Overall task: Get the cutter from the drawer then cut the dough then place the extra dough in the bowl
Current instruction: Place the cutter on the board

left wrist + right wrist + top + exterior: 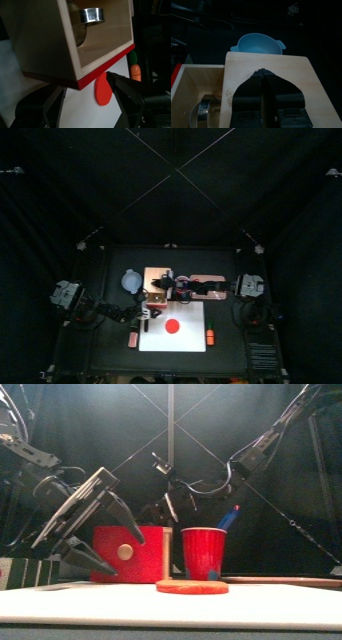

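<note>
Wooden box [291, 75] is the landmark. Its drawer [100, 50] stands pulled out, with the red front [130, 552] facing the counter's [120, 358] front edge.

Cutter [93, 15] lies inside the drawer, deep at the end nearest the box body and far from the red front. It is a round metal band with no long axis to speak of, and I cannot make out the wire handle clearly.

Left claw [85, 86] sits at the drawer's red front, jaws spread wide and holding nothing. The cutter is beyond it, past the front wall, so reaching from this side means coming over that wall.

Right claw [263, 75] is on top of the box, jaws closed together with the tip against the lid and nothing held. The open drawer is just beside it, so this arm looks nearer the cutter — a drop from above, once the jaws part.

Around:
- Blue-grey bowl [258, 45] is to the left of the box.
- Red cup [203, 552] with a blue knife [230, 517] is beside the drawer front.
- Dough [191, 586] lies uncut on the white board [194, 313], in front of the box.
- A toy carrot [135, 72] lies off to the side.

Drawer walls are the only obstacle I judge to matter.
</note>
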